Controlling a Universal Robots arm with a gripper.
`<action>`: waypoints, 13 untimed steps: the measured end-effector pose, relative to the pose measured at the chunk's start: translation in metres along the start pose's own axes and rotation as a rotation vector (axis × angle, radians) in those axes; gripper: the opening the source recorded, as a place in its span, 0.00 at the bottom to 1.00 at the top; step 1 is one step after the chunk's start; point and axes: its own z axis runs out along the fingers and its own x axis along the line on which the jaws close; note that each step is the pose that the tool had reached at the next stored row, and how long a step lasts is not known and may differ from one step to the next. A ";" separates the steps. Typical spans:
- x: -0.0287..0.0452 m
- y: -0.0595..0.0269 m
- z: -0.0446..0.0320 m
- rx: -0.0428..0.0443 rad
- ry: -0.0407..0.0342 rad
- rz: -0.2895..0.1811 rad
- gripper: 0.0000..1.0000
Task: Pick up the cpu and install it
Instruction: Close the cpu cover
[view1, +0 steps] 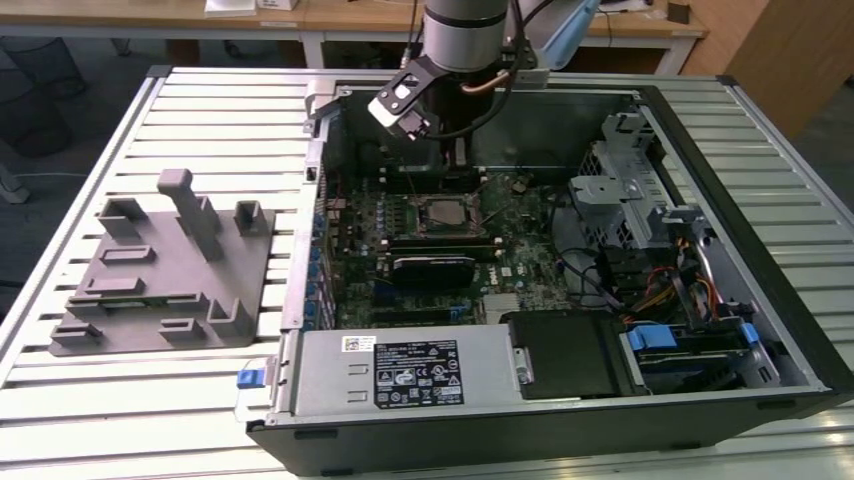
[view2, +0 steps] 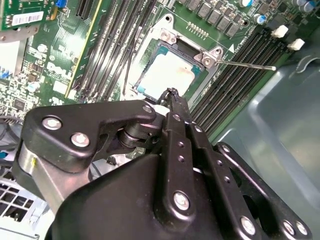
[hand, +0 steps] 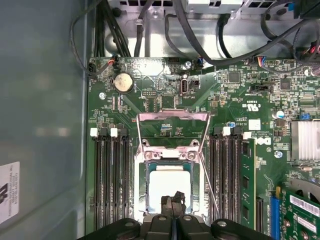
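One cpu (hand: 168, 183) sitting in socket (hand: 141, 192), retention frame (hand: 172, 115) standing open, unlatched; gripper (hand: 173, 201) hovering just above, pinched narrow, gripping nothing.

Silver-grey arm (view1: 467, 30) with black end effector (view2: 170, 95)
Arm: round metal tube; black and copper-coloured cables (view1: 491, 88) alongside; black-and-white box (view1: 400, 102) at the wrist. End effector: matte black jointed link bars (view2: 180, 160) with rounded ends and silver screw heads (view2: 181, 201).
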 end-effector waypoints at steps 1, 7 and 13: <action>0.0000 0.0001 -0.0021 0.0000 0.0000 0.000 0.11; 0.0000 0.0004 -0.0127 0.0000 0.0000 0.000 0.11; -0.0005 0.0008 -0.0231 -0.0001 0.0004 0.000 0.11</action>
